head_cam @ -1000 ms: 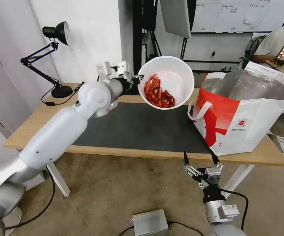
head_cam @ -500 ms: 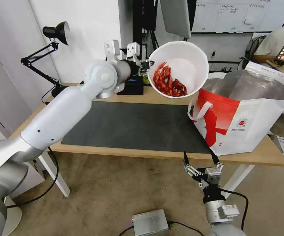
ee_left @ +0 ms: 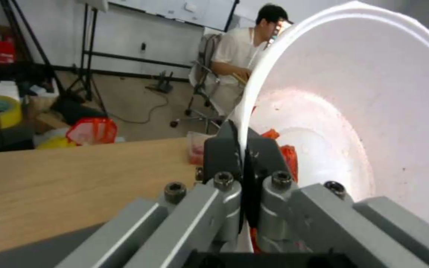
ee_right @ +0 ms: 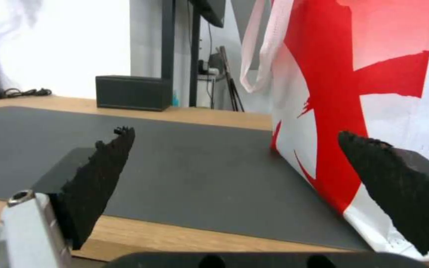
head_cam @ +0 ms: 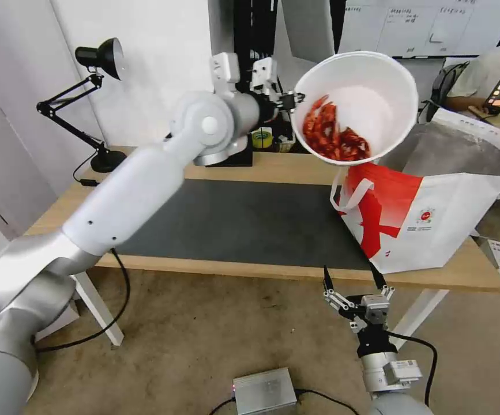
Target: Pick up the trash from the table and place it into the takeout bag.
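The white bowl of red shells (head_cam: 356,106) hangs in front of the takeout bag (head_cam: 434,202) and hides the left part of its mouth, so what lies inside cannot be told. The left arm (head_cam: 134,196) covers the surface's (head_cam: 273,268) near left corner, and the black tissue box (ee_right: 132,93) sits half behind it.

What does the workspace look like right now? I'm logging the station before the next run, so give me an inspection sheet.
Surface: light-wood table with dark grey mat.
Job's things: white bowl of red shells held tilted in the air above the takeout bag, which stands on the table.
Clutter: black tissue box, yellow tape roll, desk lamp.
Grippers: left tool clamped on the bowl rim; right tool open, low before the table edge.
Cables: black cable on the floor.
Surroundings: grey box on the floor, whiteboard behind.
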